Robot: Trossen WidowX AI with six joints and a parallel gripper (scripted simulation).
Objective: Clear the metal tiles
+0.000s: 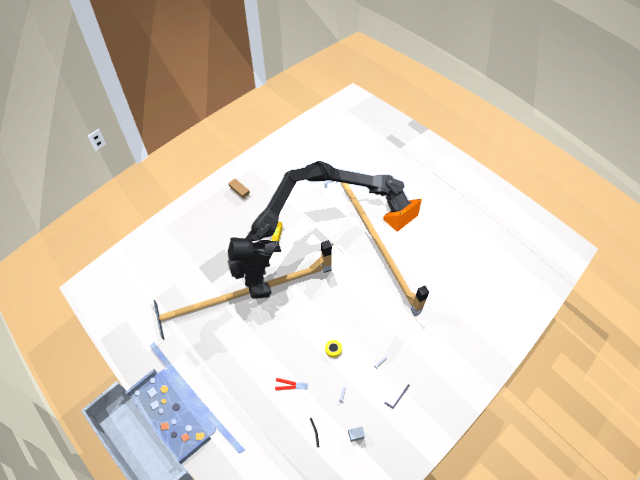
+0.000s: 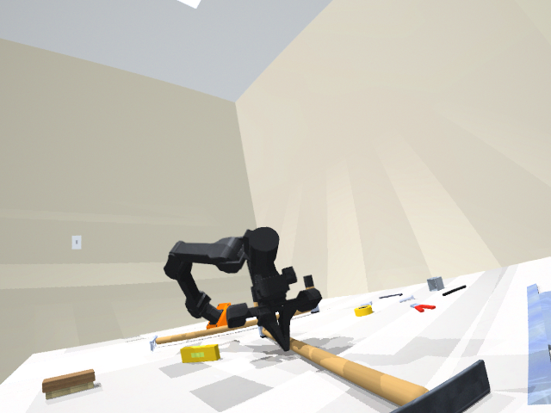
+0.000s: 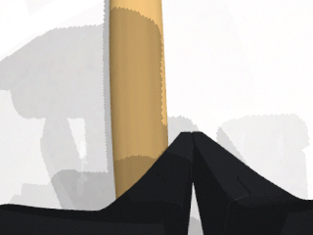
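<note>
The long scraper lies flat on the white table; its wooden handle (image 1: 206, 305) (image 2: 355, 366) (image 3: 133, 59) runs from a dark blade (image 1: 157, 320) (image 2: 449, 391) to a black grip (image 1: 326, 249). My gripper (image 1: 260, 291) (image 2: 286, 347) (image 3: 191, 141) is shut, with its fingertips pressed together at the table right beside the handle; the handle passes to the left of the tips, not between them. The steel bench plate (image 1: 191, 403) (image 2: 538, 333) lies at the front left with several small metal tiles (image 1: 165, 426) on it. The catch box (image 1: 98, 428) adjoins its far end.
A second long-handled tool (image 1: 379, 242) lies by the arm's orange base (image 1: 403, 214). Around are a yellow level (image 1: 277, 231) (image 2: 200, 353), a wooden block (image 1: 238, 187) (image 2: 69, 381), a tape roll (image 1: 333, 347) (image 2: 363, 310), red pliers (image 1: 284, 381) (image 2: 423, 306), a grey cube (image 1: 355, 432) and a hex key (image 1: 398, 396).
</note>
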